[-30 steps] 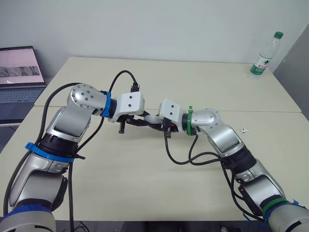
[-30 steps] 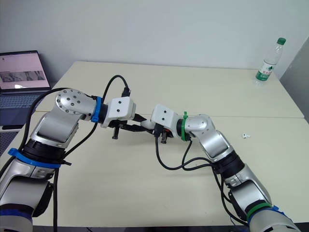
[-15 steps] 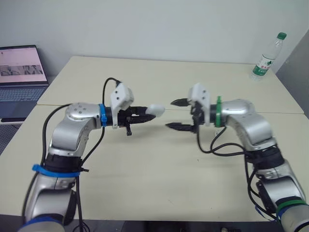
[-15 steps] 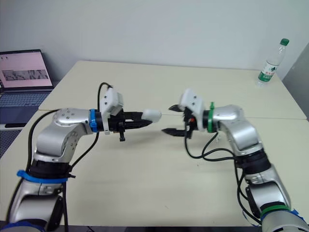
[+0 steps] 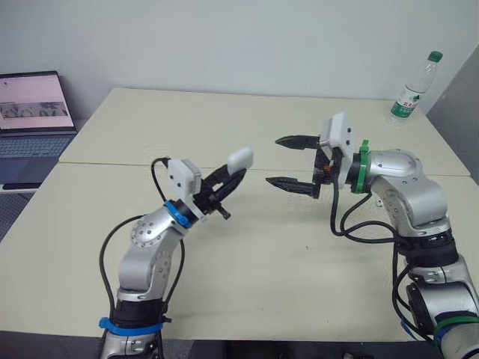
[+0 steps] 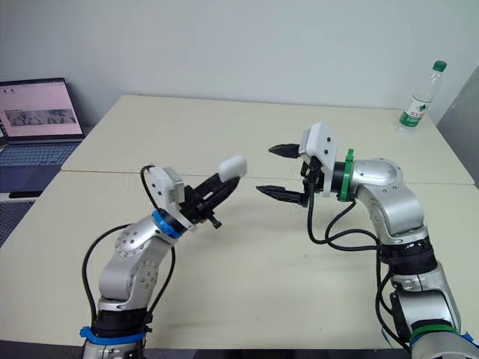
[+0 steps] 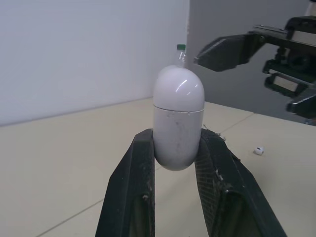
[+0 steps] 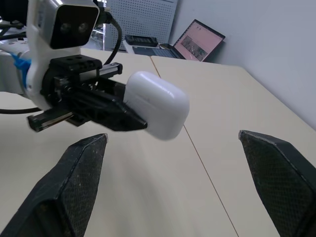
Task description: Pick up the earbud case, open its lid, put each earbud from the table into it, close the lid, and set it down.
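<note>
White case [image 5: 240,158]: lid shut, raised off bench [image 5: 224,284]
L end effector [image 5: 235,171]: clamped on case
R end effector [image 5: 274,160]: spread wide, near case, no contact
Earbud [image 7: 257,150]: on bench

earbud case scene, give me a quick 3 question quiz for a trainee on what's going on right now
1. True or false: the smooth white oval earbud case is clamped in the right gripper.
2. Pick one. The right gripper is: A, shut on the case; B, open and apart from the case; C, open with one finger touching the case.
3. Fill in: the lid of the case is ___.

Key: 1 false, the left gripper holds it, raised off the table; 2 B; 3 closed.
</note>
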